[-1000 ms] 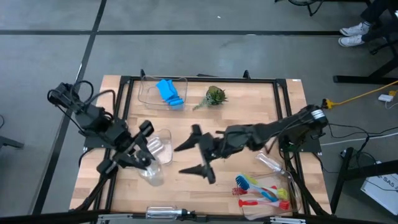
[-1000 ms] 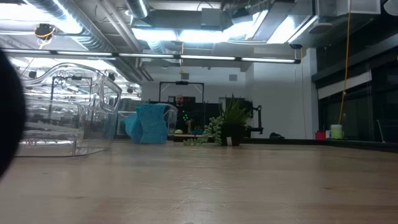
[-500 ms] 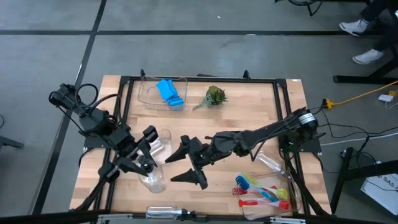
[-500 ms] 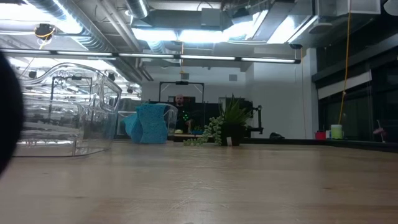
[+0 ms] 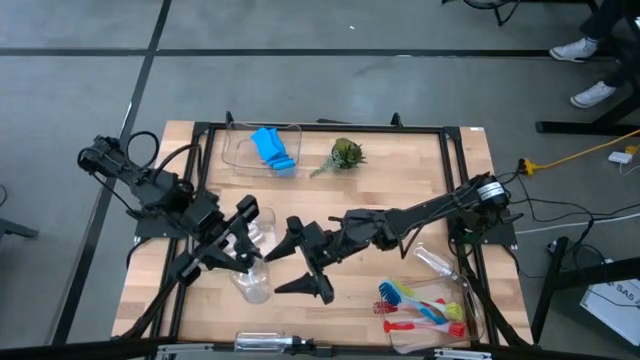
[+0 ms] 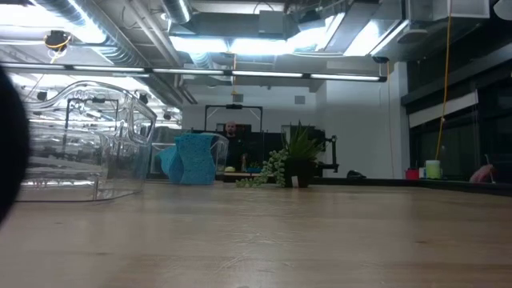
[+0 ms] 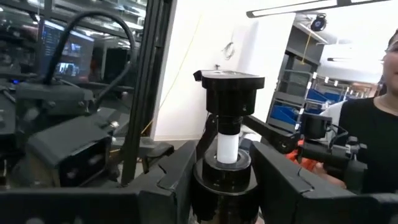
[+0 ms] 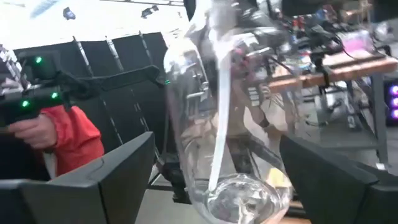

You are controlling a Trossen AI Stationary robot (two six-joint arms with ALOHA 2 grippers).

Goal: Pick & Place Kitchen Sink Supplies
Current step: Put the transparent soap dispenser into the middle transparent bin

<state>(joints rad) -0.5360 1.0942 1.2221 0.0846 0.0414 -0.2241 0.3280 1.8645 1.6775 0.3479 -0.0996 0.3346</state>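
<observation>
— High view first: where is the bottle (image 5: 254,275)?

— Near the front left of the counter (image 5: 400,200), in my left hand (image 5: 243,252). I am clenched on its neck, just under the black pump top (image 7: 231,87). Its clear body runs down from my fingers toward the counter, so the long axis is roughly upright, base pointing down.

— And your right hand (image 5: 305,262)?

— Spread wide, holding nothing, at mid-counter just beside the bottle. My right wrist view shows the clear body (image 8: 224,124) standing between my two fingers, touching neither, and the tube inside running along its length.

— Anything else nearby?

— A blue sponge (image 5: 272,148) in a clear bin (image 5: 240,155) at the back, a small plant (image 5: 345,154) beside it, and brushes (image 5: 425,308) at the front right.
</observation>
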